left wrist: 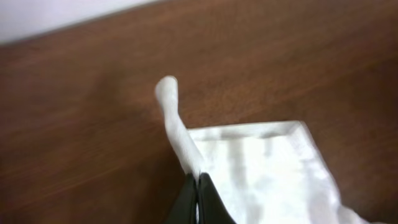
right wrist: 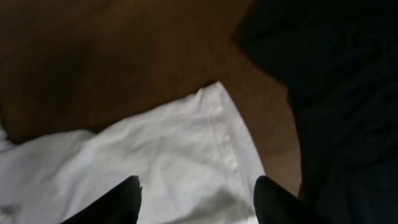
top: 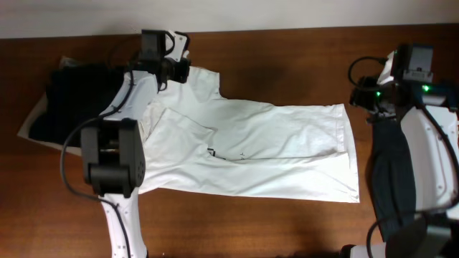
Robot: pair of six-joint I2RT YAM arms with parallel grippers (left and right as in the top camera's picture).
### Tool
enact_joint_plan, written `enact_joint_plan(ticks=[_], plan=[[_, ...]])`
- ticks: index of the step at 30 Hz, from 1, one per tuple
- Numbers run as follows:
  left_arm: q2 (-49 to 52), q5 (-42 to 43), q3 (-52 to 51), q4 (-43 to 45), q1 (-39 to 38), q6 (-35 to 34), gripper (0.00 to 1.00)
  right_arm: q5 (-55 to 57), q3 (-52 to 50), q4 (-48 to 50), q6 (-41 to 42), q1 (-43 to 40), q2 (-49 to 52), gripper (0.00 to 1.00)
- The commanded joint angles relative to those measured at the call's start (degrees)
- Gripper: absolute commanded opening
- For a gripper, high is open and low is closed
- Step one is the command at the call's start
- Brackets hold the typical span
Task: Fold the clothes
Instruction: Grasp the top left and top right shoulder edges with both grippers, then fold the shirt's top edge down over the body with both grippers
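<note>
- Overhead: the white shirt (top: 272, 150) lies in the middle of the wooden surface (top: 287, 229), with its near side already folded in and its hem to the right. Black clothes (top: 72, 100) sit heaped at its left end. The left fingers (top: 178, 70) are at its far left corner, and the right arm (top: 412, 79) stands near the far hem corner.
- Left wrist: the left fingers (left wrist: 186, 202) are pressed together on a pinch of the white shirt (left wrist: 267, 168), and a twisted strip of it stands up past them.
- Right wrist: the right fingers (right wrist: 118, 202) are apart and hold nothing. The hem corner of the white shirt (right wrist: 205, 137) lies below the gap, and a black garment (right wrist: 336, 93) is to the side.
- Step, as I judge it: taking hold of the far edge for another lengthwise fold, with one corner caught.
- Next: the right side should drop onto the hem corner and close on it. Both should then lift evenly and carry the edge toward the near side.
</note>
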Motion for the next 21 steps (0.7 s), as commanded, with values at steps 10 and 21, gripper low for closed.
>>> enact_joint_plan(ticks=[10, 21], plan=[[-6.36, -3.58, 1.46, -10.88, 0.04, 3.10, 0.00, -2.27, 0.28, 14.53, -8.15, 0.31, 25.77, 0.71], [-8.15, -3.58, 1.49, -11.04, -0.02, 3.10, 0.00, -1.01, 0.09, 13.77, -7.48, 0.42, 28.68, 0.60]])
